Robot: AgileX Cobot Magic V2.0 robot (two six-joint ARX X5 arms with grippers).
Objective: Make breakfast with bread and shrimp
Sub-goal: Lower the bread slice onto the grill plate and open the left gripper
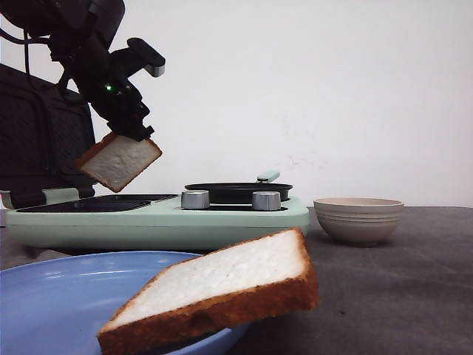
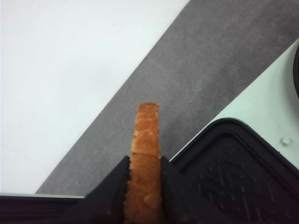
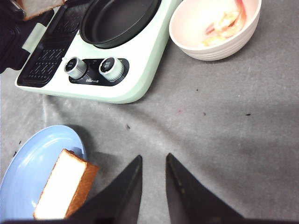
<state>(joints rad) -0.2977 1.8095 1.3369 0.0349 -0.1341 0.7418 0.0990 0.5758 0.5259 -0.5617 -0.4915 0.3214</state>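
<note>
Bread (image 1: 120, 161) hung clamped in the left gripper (image 2: 145, 179) above the grill plate (image 1: 96, 203); second slice (image 1: 222, 288) remained on the blue plate (image 1: 52, 296), shrimp (image 3: 224, 23) in the bowl (image 3: 205, 44); right gripper (image 3: 153, 179) waited, parted, empty.

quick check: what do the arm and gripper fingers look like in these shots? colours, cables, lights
The left arm is black and blocky, with a black cable at its upper part, a small green light and a grey-tipped black piece. The left gripper has black wedge-shaped fingers. The right gripper has the same black tapered fingers. No markings are readable.
</note>
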